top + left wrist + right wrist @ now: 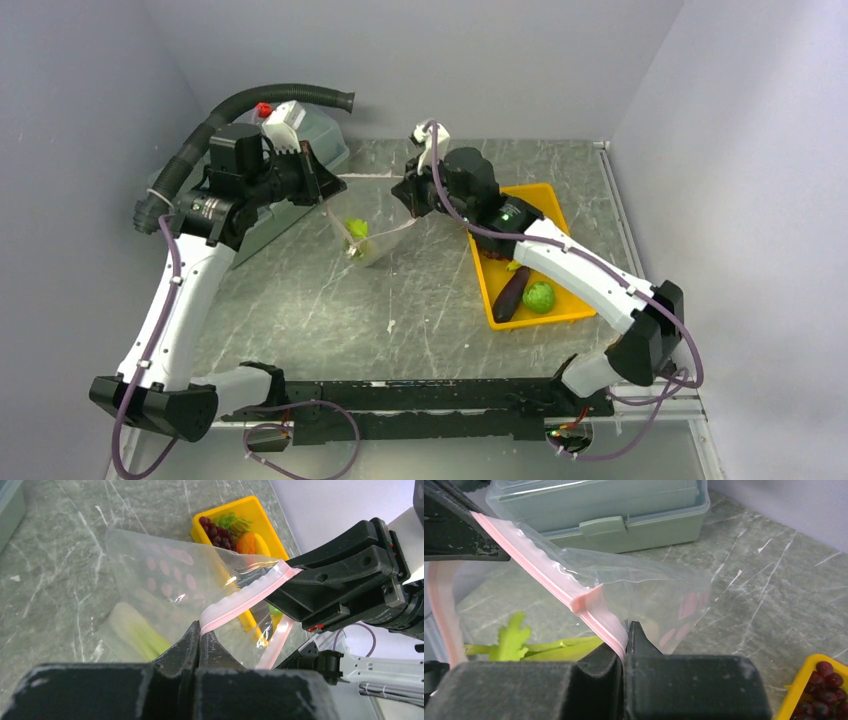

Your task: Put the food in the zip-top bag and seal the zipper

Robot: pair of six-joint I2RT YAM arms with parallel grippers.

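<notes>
Left gripper and right gripper each clamp tight on the bag's pink zipper. Celery lies inside. Print on the lens is too small to read.

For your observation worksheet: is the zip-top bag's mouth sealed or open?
Open. The left gripper and right gripper pinch one zipper strip taut; the other strip hangs apart below it.

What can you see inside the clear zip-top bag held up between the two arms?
Pale green celery lies inside the zip-top bag. Whether anything else sits in its bottom corner cannot be seen: creased, glaring plastic covers it.
</notes>
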